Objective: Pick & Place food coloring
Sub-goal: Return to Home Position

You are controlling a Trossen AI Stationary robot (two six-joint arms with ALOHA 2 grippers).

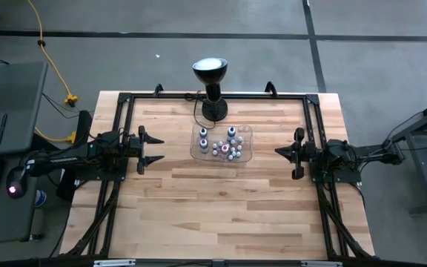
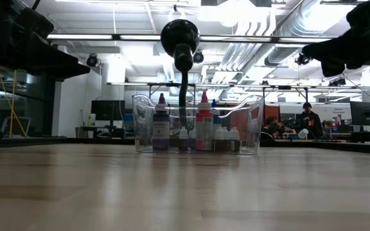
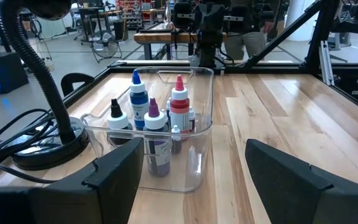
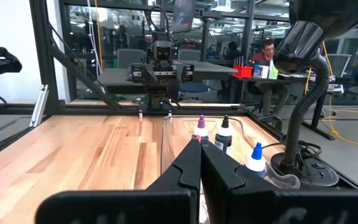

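The food coloring bottles stand upright on their bases, clustered in a clear plastic tray at the table's centre. A few are taller, with blue, red, purple and black tips. Among them are small white-capped ones. My left gripper is open and hovers left of the tray, with its fingers pointing at it. My right gripper is shut and hovers right of the tray, also pointing at it. Neither touches anything.
A black gooseneck lamp stands just beyond the tray's far side, and its cable lies by the base. A black frame runs along the table's left, far and right edges. Bare wood lies nearer than the tray.
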